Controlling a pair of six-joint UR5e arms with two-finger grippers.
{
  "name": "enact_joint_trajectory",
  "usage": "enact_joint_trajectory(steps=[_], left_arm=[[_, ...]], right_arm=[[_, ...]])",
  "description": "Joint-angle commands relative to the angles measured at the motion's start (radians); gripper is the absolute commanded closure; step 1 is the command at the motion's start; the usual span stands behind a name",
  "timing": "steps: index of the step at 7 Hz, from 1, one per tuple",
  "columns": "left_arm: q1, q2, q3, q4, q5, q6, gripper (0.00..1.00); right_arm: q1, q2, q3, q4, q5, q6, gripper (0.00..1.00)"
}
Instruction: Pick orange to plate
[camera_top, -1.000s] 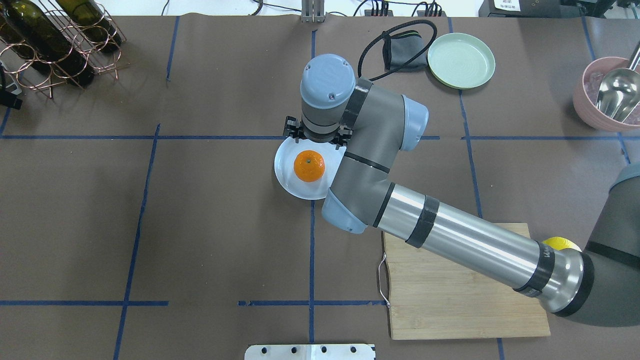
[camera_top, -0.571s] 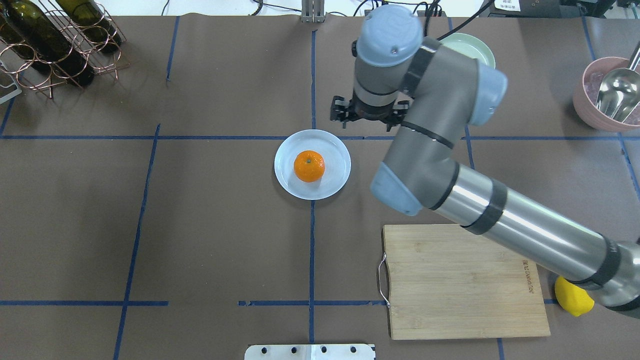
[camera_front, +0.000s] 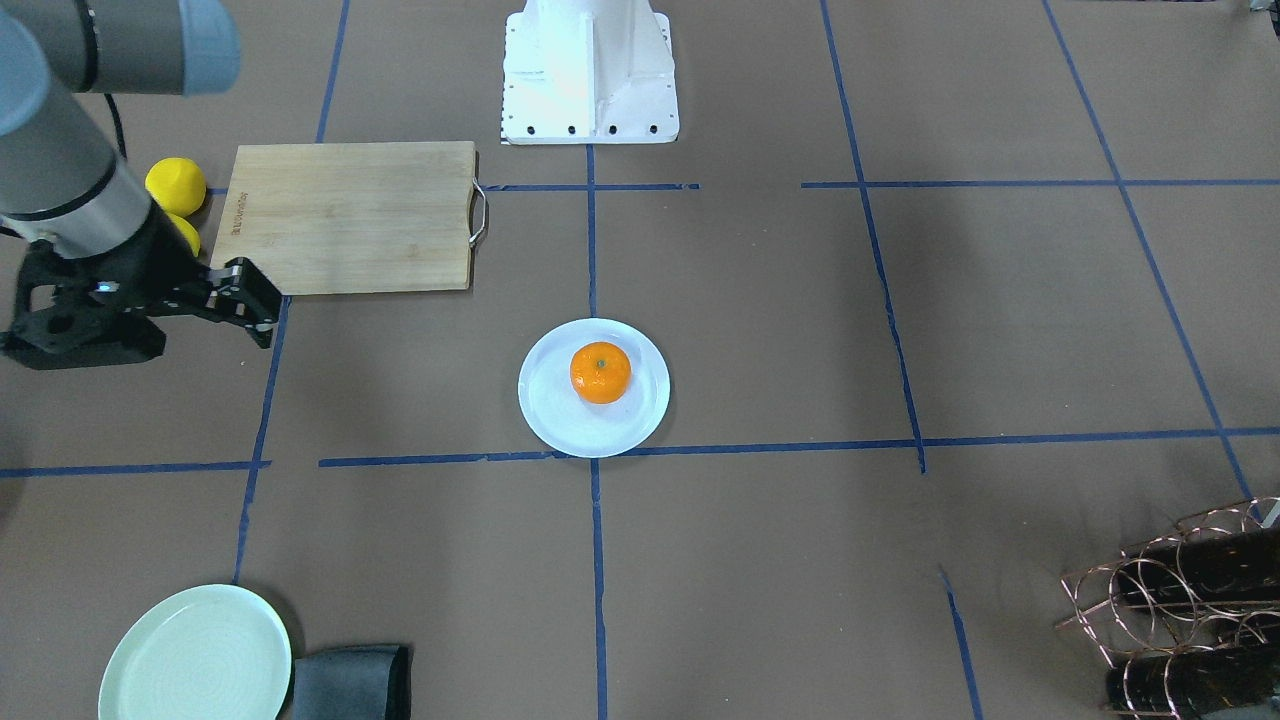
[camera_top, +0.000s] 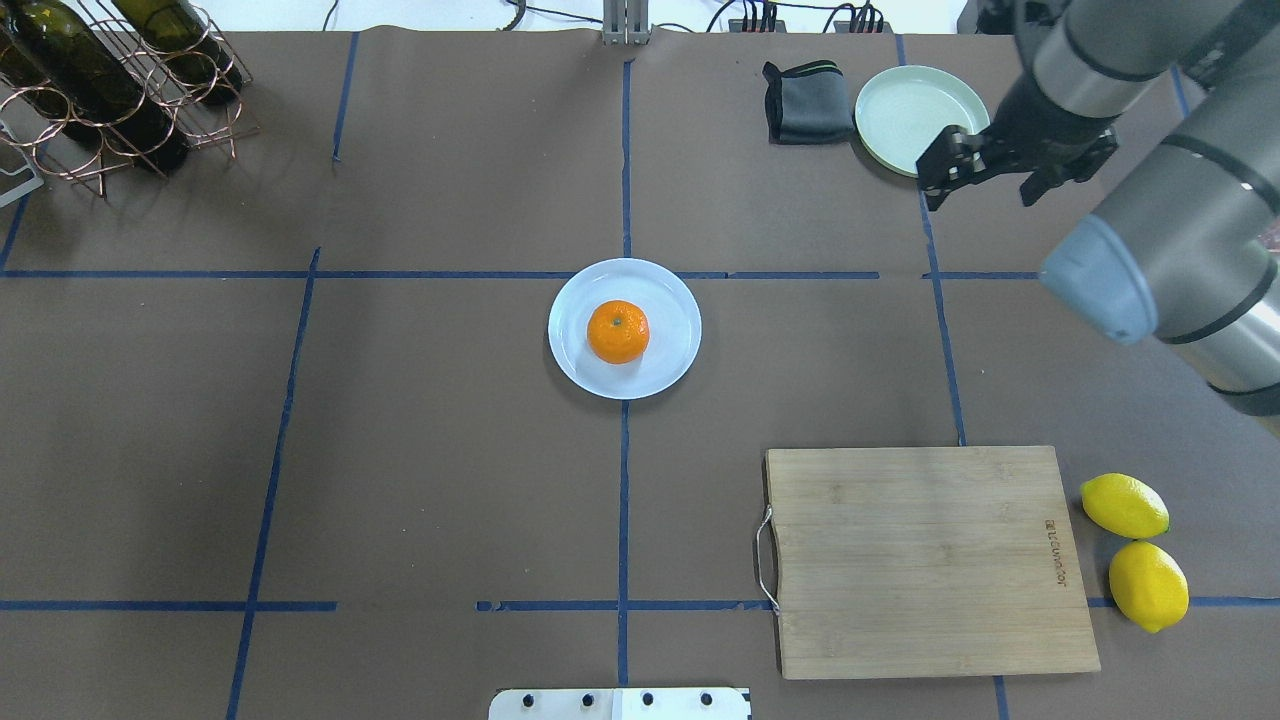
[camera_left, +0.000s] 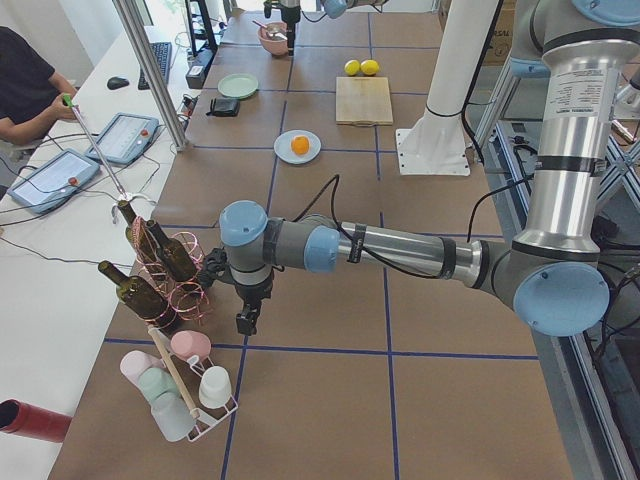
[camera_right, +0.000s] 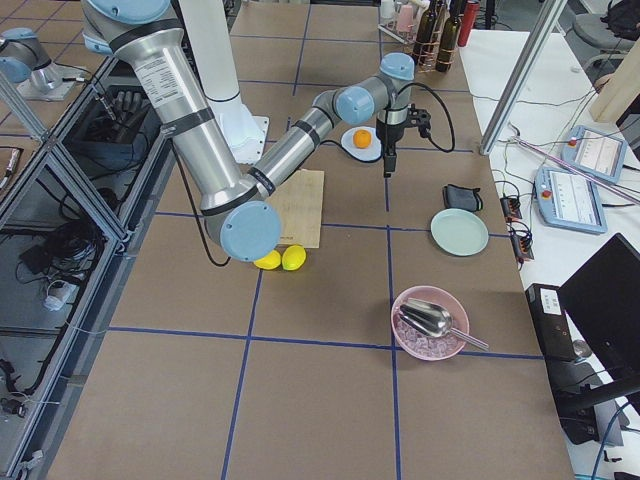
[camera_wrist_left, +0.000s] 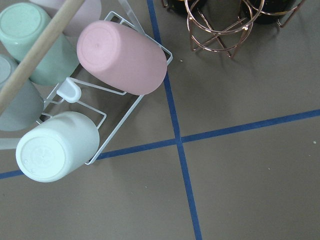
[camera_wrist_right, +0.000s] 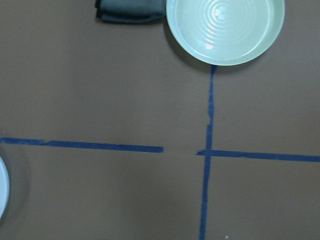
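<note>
1. The small round bright-orange fruit (camera_top: 618, 332) sits at the middle of the round pale bluish-white plate (camera_top: 672, 368), its green stem dot pointing straight up. It is too round to show a long axis.
2. Seen from overhead, the right pincer (camera_top: 985, 190) hangs spread and empty, well off at the plate's 2 o'clock and beside the mint-green plate (camera_top: 905, 110).
3. The left pincer (camera_left: 245, 322) is by the copper wire bottle rack (camera_left: 170, 265). It is spread.

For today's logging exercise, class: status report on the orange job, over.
Right hand open, empty, clear of the bluish-white round plate. Left hand by the copper bottle rack, open. Round orange fruit sits on that plate. Nothing blocking.
</note>
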Motion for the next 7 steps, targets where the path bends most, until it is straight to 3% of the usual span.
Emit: enact_joint_trajectory(steps=[1, 4, 7], left_arm=[[-0.015, 0.042, -0.001, 0.016, -0.086, 0.034, 0.0], [-0.024, 0.042, 0.0, 0.021, -0.085, 0.033, 0.0], [-0.024, 0.046, 0.002, 0.021, -0.083, 0.033, 0.0]], right_arm=[[0.167, -0.134, -0.012, 0.0, 0.092, -0.277, 0.0], [0.331, -0.269, -0.081, 0.0, 0.13, -0.544, 0.0], [0.503, -0.334, -0.233, 0.004, 0.172, -0.83, 0.0]])
